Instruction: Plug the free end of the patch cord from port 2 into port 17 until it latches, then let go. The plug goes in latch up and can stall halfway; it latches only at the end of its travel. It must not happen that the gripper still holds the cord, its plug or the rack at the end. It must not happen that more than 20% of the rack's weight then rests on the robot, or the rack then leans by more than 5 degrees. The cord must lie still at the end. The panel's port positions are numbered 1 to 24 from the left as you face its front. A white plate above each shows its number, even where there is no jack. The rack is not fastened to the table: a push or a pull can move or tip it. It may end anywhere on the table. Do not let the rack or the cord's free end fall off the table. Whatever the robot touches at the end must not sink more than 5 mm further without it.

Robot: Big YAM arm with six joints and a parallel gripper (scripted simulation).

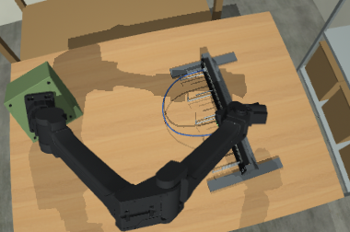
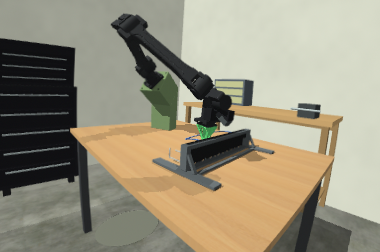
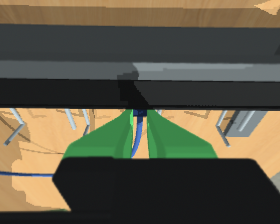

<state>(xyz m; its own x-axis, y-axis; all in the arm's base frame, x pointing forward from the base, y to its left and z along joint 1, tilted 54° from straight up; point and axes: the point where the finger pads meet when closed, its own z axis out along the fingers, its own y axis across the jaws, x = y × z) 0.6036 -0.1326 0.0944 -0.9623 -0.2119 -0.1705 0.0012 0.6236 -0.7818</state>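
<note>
My gripper [image 3: 140, 111] [image 2: 205, 136] is shut on the cord's plug [image 3: 140, 112], a dark blue block between the green fingertips. The plug's front end is hidden under the panel's top edge, so its depth and port cannot be told. The patch cord [image 1: 163, 109] [image 3: 22, 174] is blue and loops in front of the rack from its far end to the gripper. The rack [image 1: 268, 167] [image 2: 201, 184] [image 3: 202, 42] stands upright on its two feet. The port numbers are not readable. The arm hides the fingertips in the top view.
Thin metal cord guides [image 1: 198, 98] [image 3: 224, 127] stick out from the panel's front on both sides of the gripper. The green arm base [image 1: 29, 79] [image 2: 162, 111] stands at the opposite side of the table [image 1: 115, 130]. The rack stands inside the table's edges.
</note>
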